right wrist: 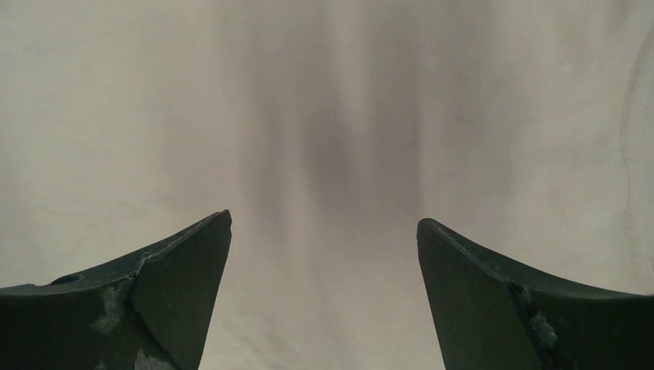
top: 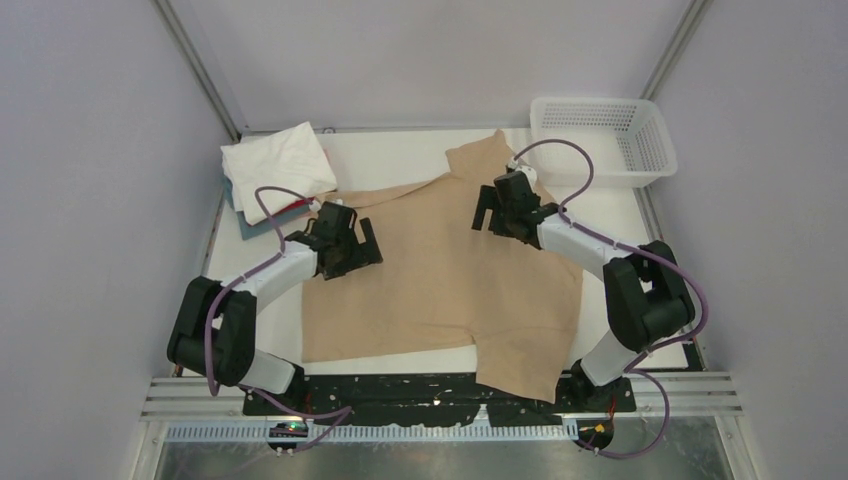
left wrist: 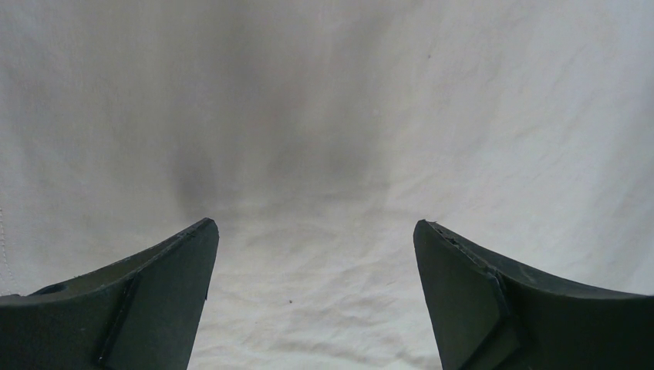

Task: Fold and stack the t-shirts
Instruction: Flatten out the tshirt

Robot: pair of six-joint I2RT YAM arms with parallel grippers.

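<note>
A tan t-shirt (top: 440,275) lies spread across the table, one sleeve reaching to the far edge and its lower right corner hanging over the near edge. My left gripper (top: 362,248) hovers open over the shirt's left part; its wrist view shows only pale cloth (left wrist: 324,139) between the spread fingers (left wrist: 173,285). My right gripper (top: 490,212) hovers open over the shirt's upper right part; its wrist view shows cloth (right wrist: 324,116) between the spread fingers (right wrist: 185,277). A stack of folded shirts, white (top: 278,160) on top of red (top: 300,207) and grey-blue (top: 250,225), sits at the far left.
A white plastic mesh basket (top: 604,137) stands at the far right corner. The white table (top: 400,155) is ringed by grey walls. A black base strip (top: 400,395) runs along the near edge.
</note>
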